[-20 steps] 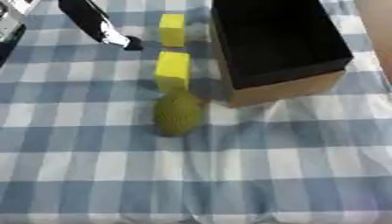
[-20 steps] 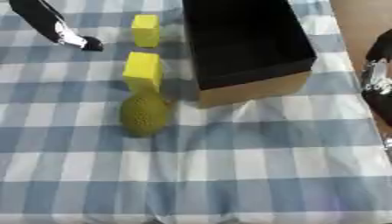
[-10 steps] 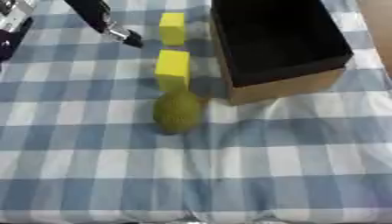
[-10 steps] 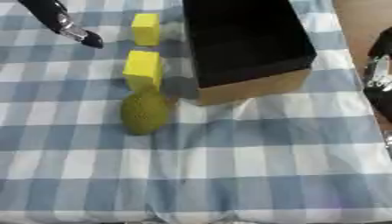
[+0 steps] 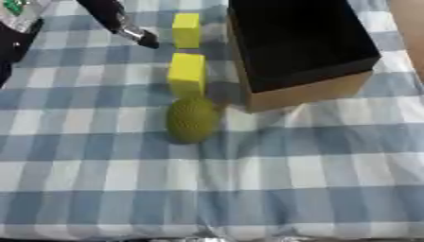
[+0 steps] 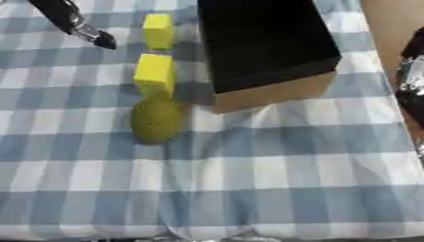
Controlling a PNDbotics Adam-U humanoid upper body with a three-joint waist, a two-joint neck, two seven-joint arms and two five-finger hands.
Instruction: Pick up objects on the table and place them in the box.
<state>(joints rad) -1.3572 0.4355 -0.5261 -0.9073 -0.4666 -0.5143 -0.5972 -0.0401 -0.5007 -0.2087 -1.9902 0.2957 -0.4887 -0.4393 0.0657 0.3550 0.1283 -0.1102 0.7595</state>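
Observation:
Two yellow blocks lie in a line left of the box: the far one (image 5: 185, 29) and the nearer one (image 5: 187, 73). A green bumpy round fruit (image 5: 191, 119) sits just in front of the nearer block. The cardboard box (image 5: 308, 92) with a black inside stands open at the right, and I see nothing in it. My left hand (image 5: 132, 34) reaches in from the upper left. Its fingers are stretched out, holding nothing, with the tips just left of the far block. My right hand (image 6: 410, 71) shows only partly at the right edge.
A blue and white checked cloth (image 5: 273, 175) covers the table. Dark robot parts (image 5: 15, 33) show at the upper left corner. The table's front edge (image 5: 207, 236) runs along the bottom.
My left arm has swung slightly to the right, its fingertips staying close to the far yellow block. The blocks, the fruit and the box have not moved.

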